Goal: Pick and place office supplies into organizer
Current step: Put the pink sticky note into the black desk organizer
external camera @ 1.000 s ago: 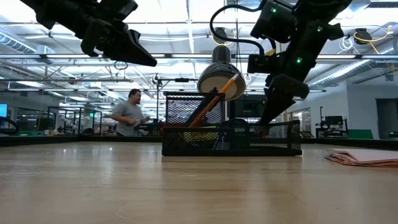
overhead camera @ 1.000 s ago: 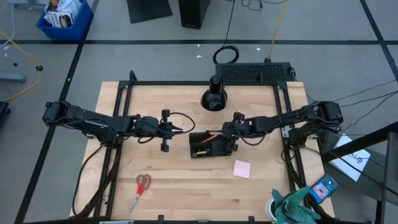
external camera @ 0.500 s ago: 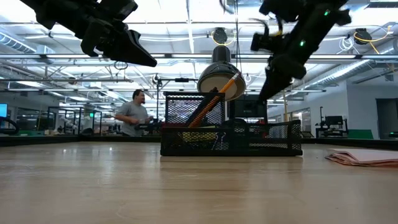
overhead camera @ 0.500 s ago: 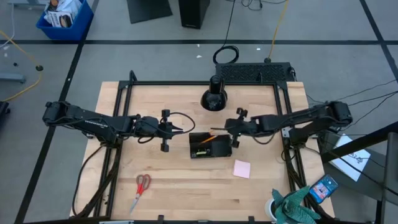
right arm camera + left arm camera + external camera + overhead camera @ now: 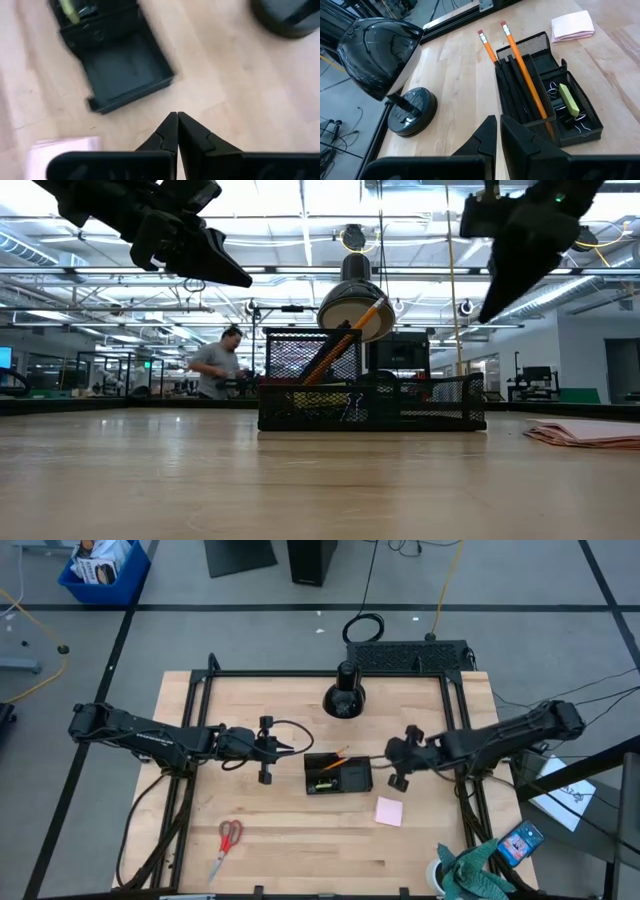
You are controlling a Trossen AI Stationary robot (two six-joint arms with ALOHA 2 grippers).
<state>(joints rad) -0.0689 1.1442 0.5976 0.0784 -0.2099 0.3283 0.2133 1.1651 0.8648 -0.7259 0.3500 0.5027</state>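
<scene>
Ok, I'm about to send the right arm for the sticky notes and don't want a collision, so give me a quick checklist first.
1. Right pincer empty and shut: ok.
2. Right pincer clear of the organizer, off its right end: ok.
3. Pink sticky-note pad lies free on the table, nothing on it: ok.
4. Empty compartment in the organizer, seen in the right wrist view: ok.
5. Left pincer waits to the organizer's left, shut and empty: ok.
6. Red-handled scissors not yet in the organizer: not ok.
</scene>
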